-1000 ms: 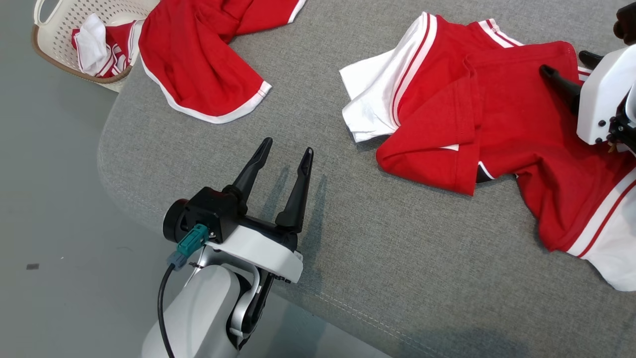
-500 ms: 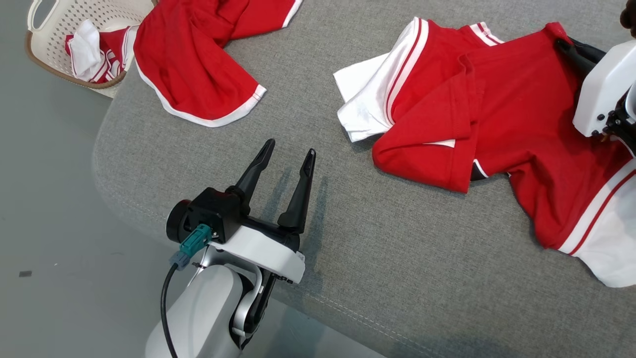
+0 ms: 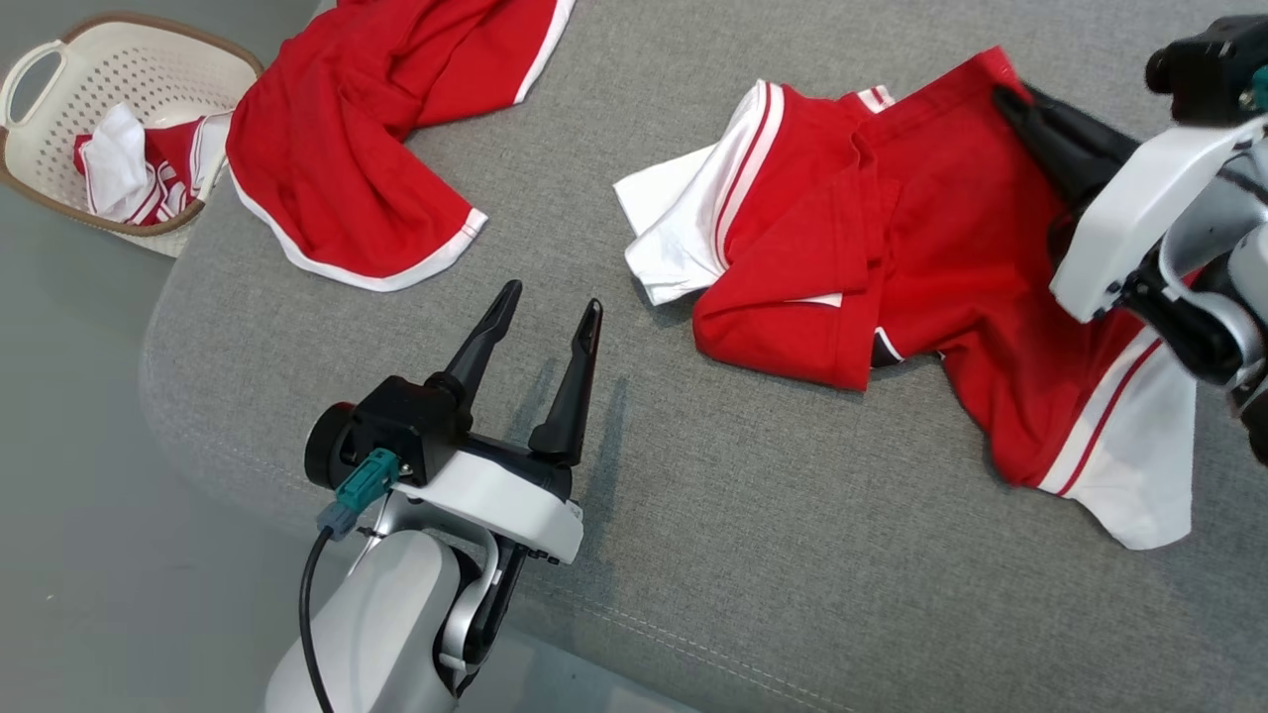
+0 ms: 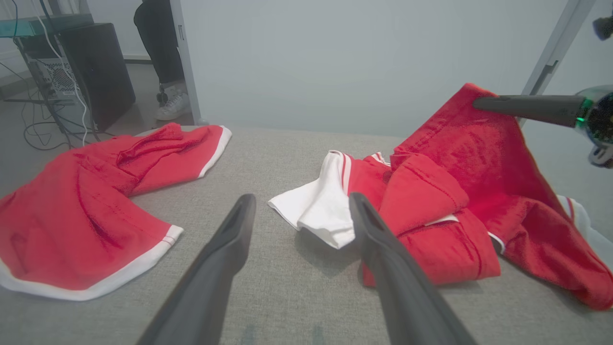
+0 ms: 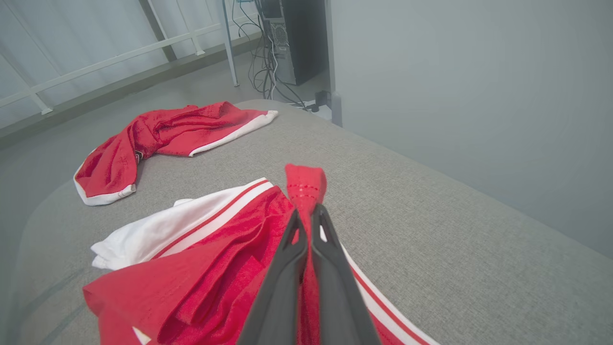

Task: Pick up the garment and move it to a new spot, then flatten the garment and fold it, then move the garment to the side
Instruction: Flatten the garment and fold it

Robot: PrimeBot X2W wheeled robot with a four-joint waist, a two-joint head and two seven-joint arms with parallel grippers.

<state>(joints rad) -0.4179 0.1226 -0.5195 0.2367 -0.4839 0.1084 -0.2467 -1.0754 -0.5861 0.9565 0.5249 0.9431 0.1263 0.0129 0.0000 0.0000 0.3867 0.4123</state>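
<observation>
The right gripper [image 5: 306, 213] was clamped on a stitched corner of the crumpled red knit garment with white striped trim [image 3: 921, 248], drawn into a peak. The rest sprawled beneath its jaws on coarse grey woven upholstery [image 3: 792, 515]. The left gripper [image 3: 553, 297] gaped empty.

Shirt [image 3: 941, 248]: bright red body; white sleeves with thin red stripes where they meet the red; a small dark patch at the fold.
Second garment [image 3: 337, 178]: the same bright red, edged with a white band along the hem.
Laundry basket [image 3: 109, 69]: cream plastic pierced with a regular grid of small holes; brown rim.
Clothes in the basket [image 3: 119, 178]: white and red, with red-and-white striped trim.
Table cover [image 3: 743, 555]: mid-grey woven fabric, finely flecked, with a paler stitched seam near the edge.
Left gripper [image 3: 551, 297]: black fingers, white shell, teal plug on a black cable.
Right gripper [image 3: 1003, 96]: black fingers, white shell.
Floor [image 3: 79, 495]: plain dull grey.
</observation>
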